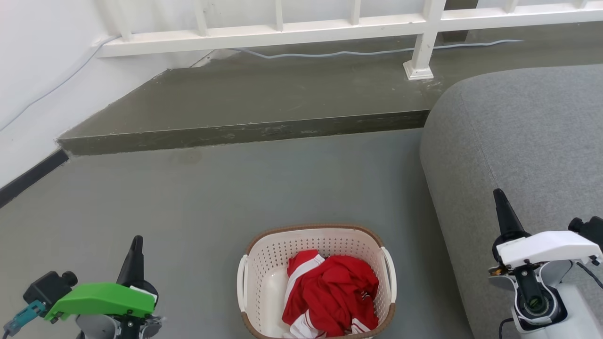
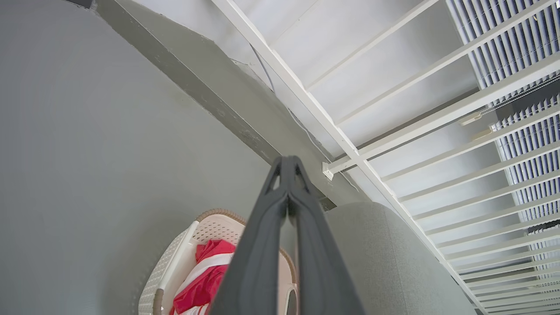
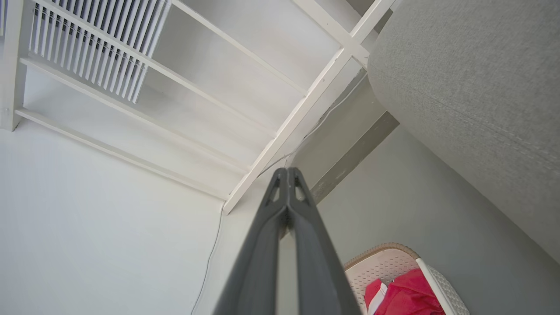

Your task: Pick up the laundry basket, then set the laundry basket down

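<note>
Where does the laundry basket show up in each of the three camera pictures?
Head view: the laundry basket sits at bottom centre, on the grey floor.
Left wrist view: bottom edge, left of centre, partly cut off.
Right wrist view: bottom right corner, partly cut off.
Shared landmark: the grey sofa beside the basket appears in all three, and so does the red garment inside it.

Cream laundry basket (image 1: pixel 281 250), red-white garment (image 1: pixel 340 293)

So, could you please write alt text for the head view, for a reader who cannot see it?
A cream laundry basket holding a red-and-white garment sits on the grey floor between the shut left gripper and shut right gripper, beside a grey sofa.
</note>
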{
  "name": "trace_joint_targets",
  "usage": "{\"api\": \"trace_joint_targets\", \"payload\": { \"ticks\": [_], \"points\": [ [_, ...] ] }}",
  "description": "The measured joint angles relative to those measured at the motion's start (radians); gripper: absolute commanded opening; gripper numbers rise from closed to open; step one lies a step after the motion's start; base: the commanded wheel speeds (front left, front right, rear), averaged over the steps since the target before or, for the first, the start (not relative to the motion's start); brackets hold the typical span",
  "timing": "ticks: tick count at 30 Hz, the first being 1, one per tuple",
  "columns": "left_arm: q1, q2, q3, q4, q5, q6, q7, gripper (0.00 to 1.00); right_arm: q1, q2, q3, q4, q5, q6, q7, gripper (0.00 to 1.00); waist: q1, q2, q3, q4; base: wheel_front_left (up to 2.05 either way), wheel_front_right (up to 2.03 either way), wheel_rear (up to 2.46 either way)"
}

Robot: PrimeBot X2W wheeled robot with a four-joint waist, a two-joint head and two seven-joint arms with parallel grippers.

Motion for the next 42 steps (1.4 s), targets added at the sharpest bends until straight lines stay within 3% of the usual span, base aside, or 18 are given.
{"api": "trace_joint_targets", "payload": {
  "ticks": [42],
  "points": [
    [-0.016, -0.009, 0.105, 0.000, -0.496, -0.022, 0.150, 0.00, 0.000, 0.045, -0.148, -0.002, 0.529, 0.044, 0.146, 0.00, 0.0000, 0.0000, -0.008, 0.013, 0.00, 0.00, 0.00]
  ]
}}
